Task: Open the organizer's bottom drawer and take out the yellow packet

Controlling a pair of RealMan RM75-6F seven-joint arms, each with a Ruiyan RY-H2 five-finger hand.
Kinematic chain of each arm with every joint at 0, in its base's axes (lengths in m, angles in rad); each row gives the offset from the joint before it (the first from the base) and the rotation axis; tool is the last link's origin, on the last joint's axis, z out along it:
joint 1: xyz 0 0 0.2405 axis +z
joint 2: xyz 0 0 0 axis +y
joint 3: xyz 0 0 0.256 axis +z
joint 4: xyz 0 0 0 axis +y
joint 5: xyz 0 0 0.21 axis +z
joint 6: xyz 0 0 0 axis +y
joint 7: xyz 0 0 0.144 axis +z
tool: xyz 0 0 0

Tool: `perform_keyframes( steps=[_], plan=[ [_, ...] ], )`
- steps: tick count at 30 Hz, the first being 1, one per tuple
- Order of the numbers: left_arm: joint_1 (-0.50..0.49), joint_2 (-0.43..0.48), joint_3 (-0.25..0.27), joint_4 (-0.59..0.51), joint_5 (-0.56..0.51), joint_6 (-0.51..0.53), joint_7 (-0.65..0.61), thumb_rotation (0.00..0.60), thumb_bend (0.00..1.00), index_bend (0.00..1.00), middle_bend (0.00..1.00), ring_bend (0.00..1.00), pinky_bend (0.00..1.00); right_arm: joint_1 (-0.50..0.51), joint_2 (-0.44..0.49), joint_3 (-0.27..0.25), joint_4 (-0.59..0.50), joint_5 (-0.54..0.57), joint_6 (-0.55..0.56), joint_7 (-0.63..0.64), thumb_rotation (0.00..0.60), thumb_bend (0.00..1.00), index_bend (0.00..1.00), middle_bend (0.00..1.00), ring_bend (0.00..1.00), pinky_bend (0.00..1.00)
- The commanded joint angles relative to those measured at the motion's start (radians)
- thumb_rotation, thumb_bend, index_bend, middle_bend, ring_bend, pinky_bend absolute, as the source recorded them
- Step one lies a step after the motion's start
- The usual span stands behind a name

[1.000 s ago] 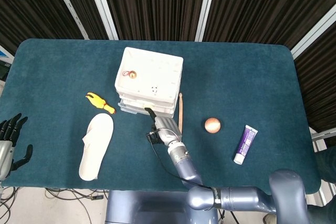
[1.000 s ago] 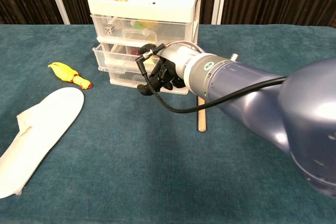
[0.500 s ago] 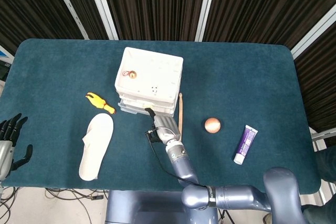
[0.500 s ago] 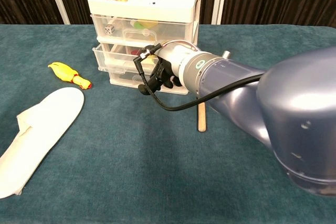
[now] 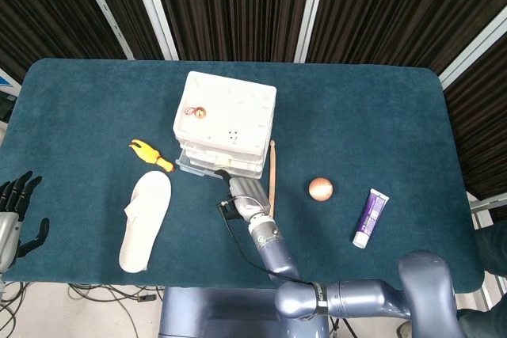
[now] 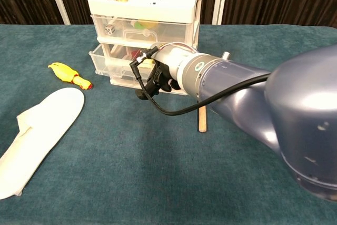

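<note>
The organizer (image 6: 145, 25) is fronted by the right hand (image 6: 158, 76), fingers hooked at a drawer front; it is the drawer just below the one with the die. Pulling seems underway; further drawing-out is needed. The left hand (image 5: 14, 203) is spread open, holding nothing.

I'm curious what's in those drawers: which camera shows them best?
The chest view: the drawers face it, and their clear fronts show a die and coloured bits. The head view looks down on the organizer, so only drawer edges show.

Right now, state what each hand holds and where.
Left hand: nothing. Right hand sits at the organizer's drawer fronts; its grip is hidden, so cannot tell.
</note>
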Motion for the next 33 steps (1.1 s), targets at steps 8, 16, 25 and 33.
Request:
perform_keyframes(
  steps=[8,16,25,33],
  plan=[
    [0.000,0.000,0.000,0.000,-0.001,-0.001,0.002,0.600,0.47,0.04,0.00,0.00,0.00,-0.002,0.020,-0.011,-0.040,0.011,0.003,-0.006,0.600,0.47,0.19,0.81,0.85,0.99],
    [0.000,-0.001,-0.001,0.000,-0.001,0.001,0.003,0.600,0.47,0.04,0.00,0.00,0.00,-0.002,0.043,-0.017,-0.075,0.044,-0.010,-0.009,0.600,0.47,0.19,0.81,0.85,0.99],
    [0.000,-0.001,-0.001,0.000,-0.002,0.001,0.004,0.600,0.47,0.04,0.00,0.00,0.00,-0.001,0.058,-0.030,-0.099,0.053,-0.007,-0.008,0.600,0.47,0.19,0.81,0.85,0.99],
    [0.000,-0.002,-0.001,0.001,-0.002,0.001,0.005,0.600,0.47,0.04,0.00,0.00,0.00,-0.003,0.074,-0.042,-0.128,0.059,-0.011,-0.001,0.600,0.47,0.20,0.81,0.85,0.99]
  ],
)
